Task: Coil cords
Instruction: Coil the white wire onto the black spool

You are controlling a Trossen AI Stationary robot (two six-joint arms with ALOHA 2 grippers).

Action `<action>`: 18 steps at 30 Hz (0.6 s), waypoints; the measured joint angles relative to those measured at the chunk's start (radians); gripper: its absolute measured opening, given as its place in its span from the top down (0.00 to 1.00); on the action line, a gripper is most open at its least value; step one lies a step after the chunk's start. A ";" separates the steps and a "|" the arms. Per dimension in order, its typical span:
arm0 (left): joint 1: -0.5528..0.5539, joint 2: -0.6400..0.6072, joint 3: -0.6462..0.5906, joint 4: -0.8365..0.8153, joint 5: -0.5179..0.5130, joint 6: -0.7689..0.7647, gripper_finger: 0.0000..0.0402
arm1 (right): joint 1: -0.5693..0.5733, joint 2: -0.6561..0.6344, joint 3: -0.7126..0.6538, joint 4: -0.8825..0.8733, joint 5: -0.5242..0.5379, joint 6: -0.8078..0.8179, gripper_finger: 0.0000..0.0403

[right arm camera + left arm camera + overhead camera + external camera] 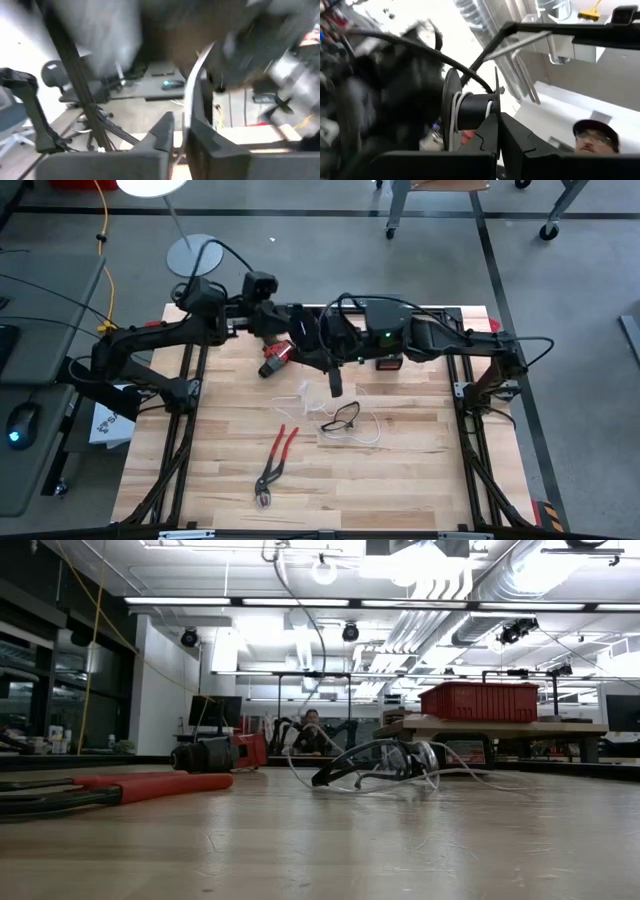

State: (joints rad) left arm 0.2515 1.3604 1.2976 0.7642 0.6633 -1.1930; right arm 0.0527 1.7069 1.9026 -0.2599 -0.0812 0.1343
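Observation:
The small black spool (pixel 472 110) is held up over the table's far middle, where the two arms meet (pixel 312 332). A few turns of the white cord (pixel 456 112) lie on its hub. The rest of the cord (pixel 345 405) lies slack in loops on the table, also seen in the low view (pixel 300 765). My left gripper (pixel 497 127) is shut on a thin flange of the spool, and my right gripper holds the white cord. Both are above the low view's picture. My left gripper pinches the rim of one spool flange (pixel 496 95) between its two fingers, edge-on. The spool is lifted clear of the table, with its axis lying across the fingers. My right gripper pinches the white cord between its two fingers, coming from the table's right. The cord runs through the gap; the view is blurred beyond that.
Safety glasses (pixel 342 417) lie among the cord loops. Red-handled pliers (pixel 277 455) lie toward the near edge. A red and black tool (pixel 275 360) lies under the arms, and another red object (pixel 388 362) lies to its right. A person shows in the left wrist view (pixel 592 137).

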 joint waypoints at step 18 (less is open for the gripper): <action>0.189 -0.136 0.000 -0.018 0.057 0.244 1.00 | 0.016 0.005 -0.002 -0.133 0.208 -0.030 0.57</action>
State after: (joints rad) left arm 0.4409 1.2243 1.2976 0.7465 0.7206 -0.9489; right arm 0.0685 1.7115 1.9007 -0.3931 0.1272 0.1047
